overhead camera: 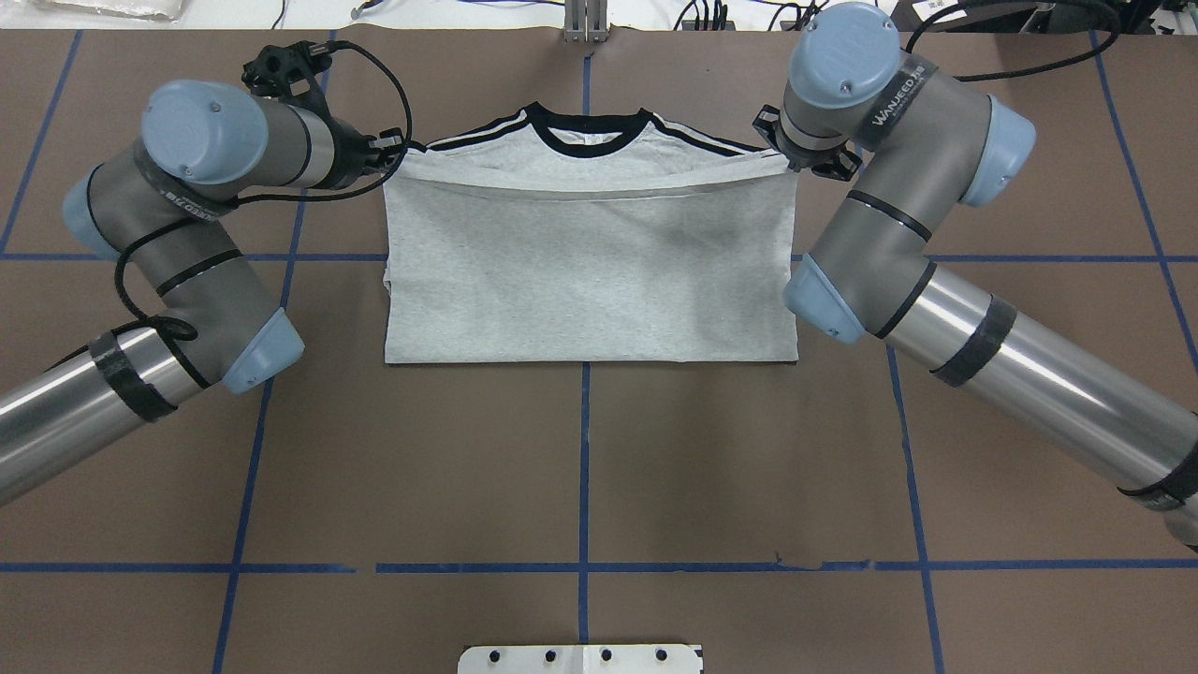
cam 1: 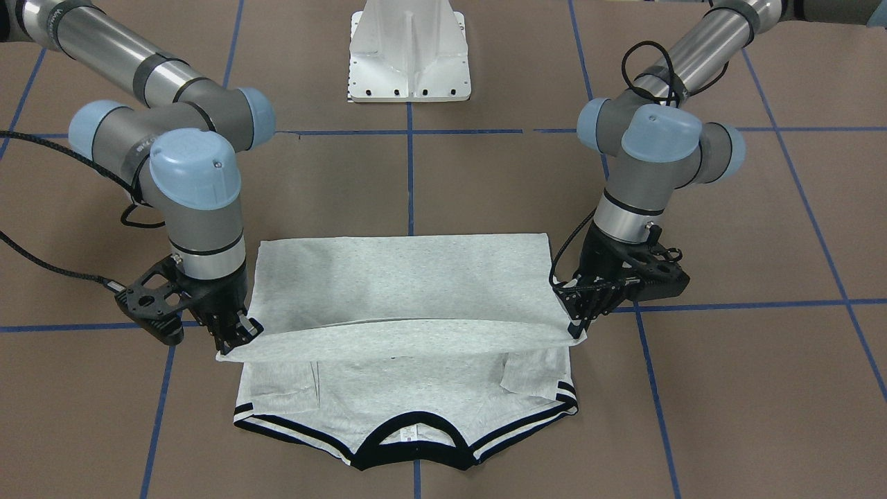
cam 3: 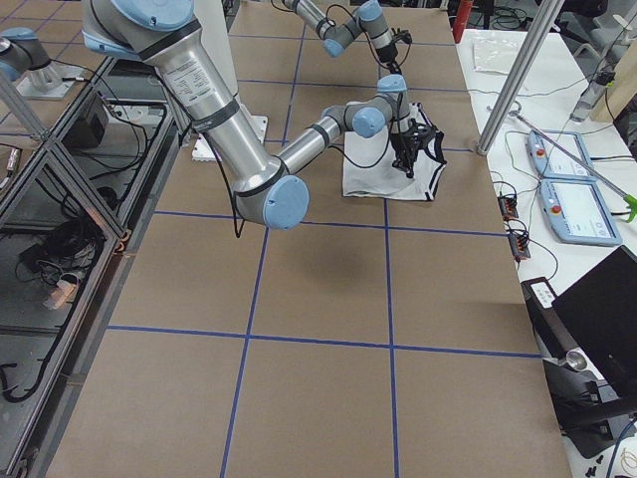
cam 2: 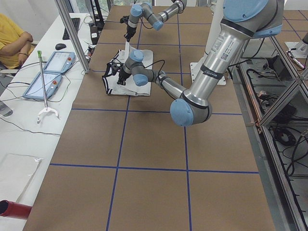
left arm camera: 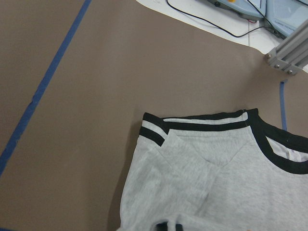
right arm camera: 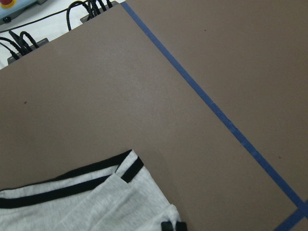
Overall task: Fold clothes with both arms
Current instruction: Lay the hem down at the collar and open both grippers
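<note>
The T-shirt (overhead camera: 590, 281) lies flat on the tabletop (overhead camera: 590, 468), centred near the edge farthest from the robot, collar (overhead camera: 587, 140) toward that edge, with its lower half doubled over toward the collar. The left gripper (cam 1: 578, 315) and right gripper (cam 1: 235, 333) each have their fingers closed on one corner of the hem (overhead camera: 590, 192). The hem is held raised, just short of the collar.

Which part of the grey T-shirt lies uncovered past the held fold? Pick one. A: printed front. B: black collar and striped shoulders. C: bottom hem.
B: the black collar and striped shoulders show beyond the folded edge of the light heather-grey T-shirt, pinched in the fingers of the left gripper and right gripper.
</note>
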